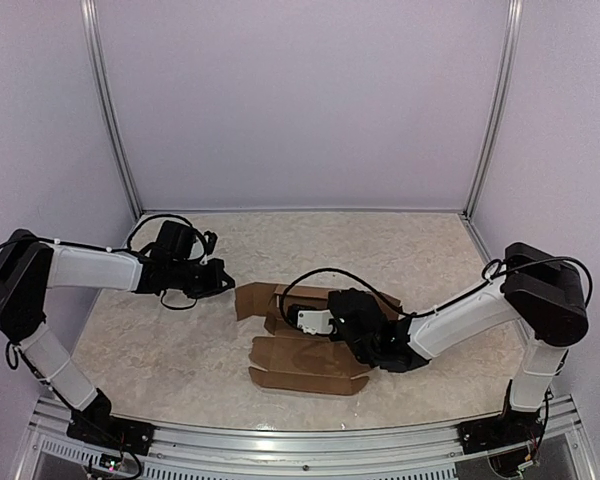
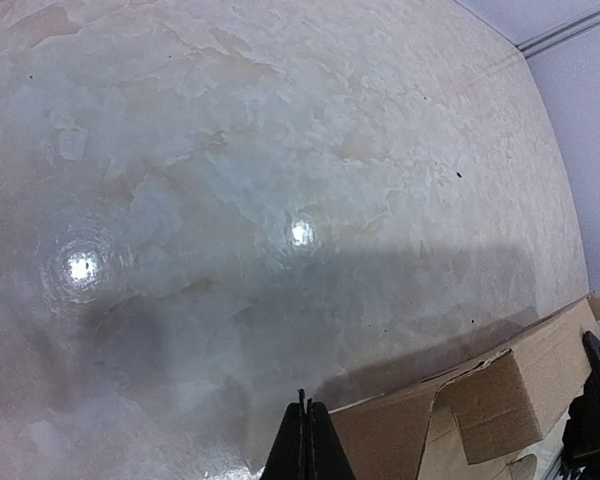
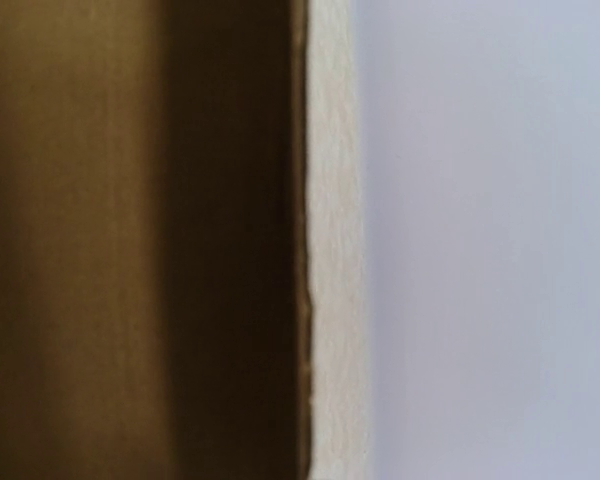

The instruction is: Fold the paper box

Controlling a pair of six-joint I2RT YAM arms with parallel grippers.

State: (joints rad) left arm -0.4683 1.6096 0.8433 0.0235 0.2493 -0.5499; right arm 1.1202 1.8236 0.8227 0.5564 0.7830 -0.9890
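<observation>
The paper box [image 1: 310, 355] is brown cardboard, partly folded, lying in the middle of the table with raised walls and loose flaps. My left gripper [image 1: 226, 283] is shut and empty, just left of the box's left flap [image 1: 250, 300]. In the left wrist view its fingertips [image 2: 307, 425] are pressed together, and the box's flap [image 2: 490, 405] lies just to their right. My right gripper [image 1: 320, 322] reaches into the box from the right and its fingers are hidden. The right wrist view shows blurred cardboard [image 3: 130, 240] very close up.
The marbled tabletop [image 1: 180, 340] is ringed by pale walls with metal corner posts [image 1: 115, 130]. A strip of table [image 3: 330, 240] and wall show past the cardboard's edge in the right wrist view. A black cable loops over the right wrist [image 1: 315, 280].
</observation>
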